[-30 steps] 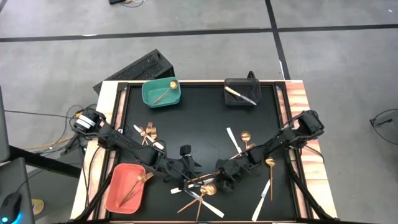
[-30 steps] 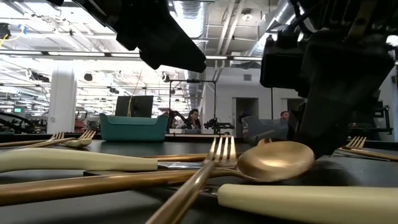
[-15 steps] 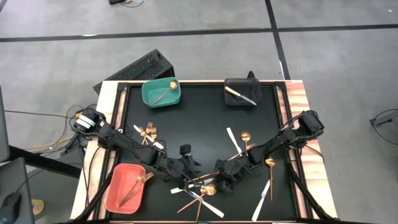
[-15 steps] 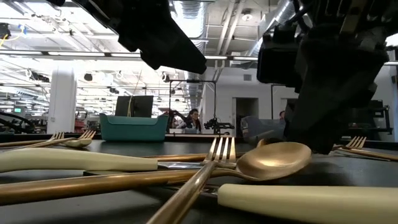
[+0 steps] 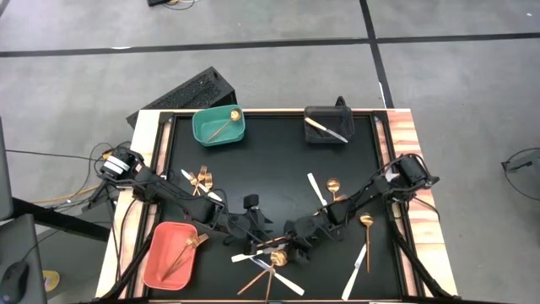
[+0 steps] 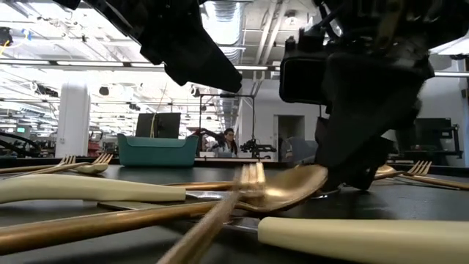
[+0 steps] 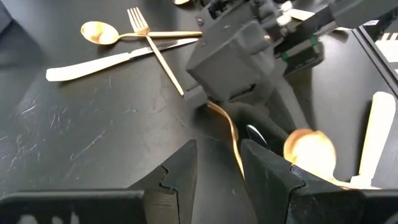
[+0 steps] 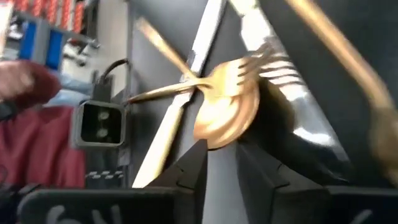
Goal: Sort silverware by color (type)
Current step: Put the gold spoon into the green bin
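Gold spoons and forks and white-handled knives lie crossed in a pile (image 5: pixel 272 268) near the table's front edge. My right gripper (image 5: pixel 292 245) (image 8: pixel 221 152) stands low over that pile, slightly open against a gold spoon (image 8: pixel 227 112) (image 6: pixel 289 187), across whose bowl a gold fork (image 8: pixel 270 62) lies. My left gripper (image 5: pixel 256 236) (image 7: pixel 217 155) hangs just to the left of it, open. A thin gold handle (image 7: pixel 227 127) runs out from under the right gripper and into the gap between the left fingers, without filling it. My right gripper has its two fingertips against the free rim of the gold spoon's bowl (image 8: pixel 214 143), coming from above on a slant from the table's right. The bowl is tipped up on that side (image 6: pixel 315 176). The handle end of the spoon stays down among the other silverware.
A teal bin (image 5: pixel 201 131) at the far left holds a gold spoon, a black bin (image 5: pixel 314 133) at the far right a white knife, a salmon bin (image 5: pixel 156 262) at the near left a gold fork. Loose forks (image 5: pixel 201 179), spoons (image 5: pixel 333 186) and knives (image 5: pixel 359 262) lie about the black mat.
My right gripper has come down and toward the table's left, and has pushed against the bowl of the gold spoon. The bowl has slid to the left and tipped up on the gripper's side. The fork lying over it has shifted with it.
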`<state>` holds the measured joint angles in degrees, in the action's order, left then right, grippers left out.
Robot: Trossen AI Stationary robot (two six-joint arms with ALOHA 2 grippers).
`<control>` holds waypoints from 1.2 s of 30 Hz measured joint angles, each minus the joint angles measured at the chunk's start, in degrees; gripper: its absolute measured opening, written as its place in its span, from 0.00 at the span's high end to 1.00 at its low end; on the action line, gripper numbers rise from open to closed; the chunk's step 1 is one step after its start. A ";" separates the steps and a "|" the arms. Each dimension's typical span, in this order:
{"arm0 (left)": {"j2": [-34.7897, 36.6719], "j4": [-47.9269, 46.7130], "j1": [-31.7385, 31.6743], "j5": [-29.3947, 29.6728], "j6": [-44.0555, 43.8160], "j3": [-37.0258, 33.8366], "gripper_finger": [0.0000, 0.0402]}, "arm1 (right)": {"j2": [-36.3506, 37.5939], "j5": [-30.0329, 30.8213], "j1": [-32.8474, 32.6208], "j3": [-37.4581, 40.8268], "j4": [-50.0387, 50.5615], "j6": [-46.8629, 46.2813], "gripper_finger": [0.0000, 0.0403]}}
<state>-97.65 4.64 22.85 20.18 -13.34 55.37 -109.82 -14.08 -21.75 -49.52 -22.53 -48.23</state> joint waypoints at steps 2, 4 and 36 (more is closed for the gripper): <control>0.00 -0.08 0.00 0.05 -0.06 0.00 0.72 | 0.06 1.25 0.53 -0.02 0.48 -1.58 0.81; 0.00 -0.08 0.00 0.05 -0.18 0.00 0.72 | 0.07 1.83 1.12 -0.02 0.82 -3.12 0.84; 0.04 -4.58 0.70 1.84 -4.34 0.00 0.72 | 27.42 33.48 8.95 0.13 55.94 13.71 0.86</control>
<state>-97.60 0.06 23.55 22.02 -17.68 55.37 -82.40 19.40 -12.80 -49.39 33.41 -34.52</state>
